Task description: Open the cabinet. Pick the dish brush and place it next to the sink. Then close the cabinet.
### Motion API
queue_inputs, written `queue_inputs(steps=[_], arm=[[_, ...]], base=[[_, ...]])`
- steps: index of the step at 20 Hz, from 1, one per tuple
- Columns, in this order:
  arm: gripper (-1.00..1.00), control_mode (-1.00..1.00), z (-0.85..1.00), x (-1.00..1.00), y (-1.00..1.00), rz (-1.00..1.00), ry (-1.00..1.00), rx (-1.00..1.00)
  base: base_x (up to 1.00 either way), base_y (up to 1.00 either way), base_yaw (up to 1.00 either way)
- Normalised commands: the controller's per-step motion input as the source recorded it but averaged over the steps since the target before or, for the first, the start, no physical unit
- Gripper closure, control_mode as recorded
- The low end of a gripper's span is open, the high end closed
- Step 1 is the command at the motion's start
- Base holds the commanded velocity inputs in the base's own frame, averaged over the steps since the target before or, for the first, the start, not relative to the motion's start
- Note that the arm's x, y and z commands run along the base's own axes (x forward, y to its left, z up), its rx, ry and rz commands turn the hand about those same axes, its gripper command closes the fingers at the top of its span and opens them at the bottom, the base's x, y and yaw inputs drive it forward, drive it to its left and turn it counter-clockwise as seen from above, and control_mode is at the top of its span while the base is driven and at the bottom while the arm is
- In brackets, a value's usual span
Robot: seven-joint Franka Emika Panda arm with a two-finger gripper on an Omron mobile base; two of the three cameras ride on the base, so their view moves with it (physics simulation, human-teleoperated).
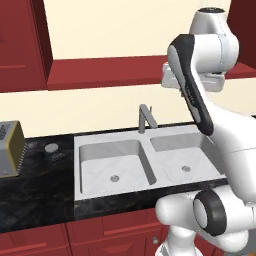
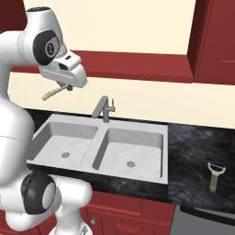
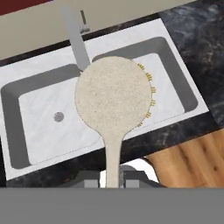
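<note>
My gripper (image 2: 64, 88) hangs above the middle of the sink (image 2: 166, 156), shut on the dish brush (image 2: 49, 95). In the hand view the brush's pale handle rises from between my fingertips (image 3: 113, 177), and its round tan head (image 3: 114, 94) hovers over the sink (image 3: 9, 131) and the faucet (image 3: 75, 40). The cabinet (image 1: 110, 70) stands open above the sink (image 1: 76, 170), showing its cream back wall and red floor board. Its doors are swung out to both sides.
A grey faucet (image 2: 103, 109) stands behind the divider between the two basins. A tan and grey box-shaped appliance (image 1: 10, 149) sits on the dark counter left of the sink. A green-handled peeler (image 2: 214, 176) lies on the counter to the right.
</note>
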Motion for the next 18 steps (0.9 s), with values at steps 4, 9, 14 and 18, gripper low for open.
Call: queue_inputs(steps=[4, 9, 14, 18], arm=[[1.0, -1.0, -0.42, -0.72, -0.63, 0.2, 0.0, 0.0], [1.0, -1.0, -0.27, -0.35, -0.67, 0.25, 0.01, 0.0], [1.0, -1.0, -0.34, -0.06, -0.79, 0.28, 0.02, 0.0], [1.0, -1.0, -0.51, 0.0, -0.99, 0.09, 0.0, -0.01]], base=[[0.0, 0.0, 0.0], [0.0, 0.0, 0.0], [0.0, 0.0, 0.0], [0.0, 0.0, 0.0]])
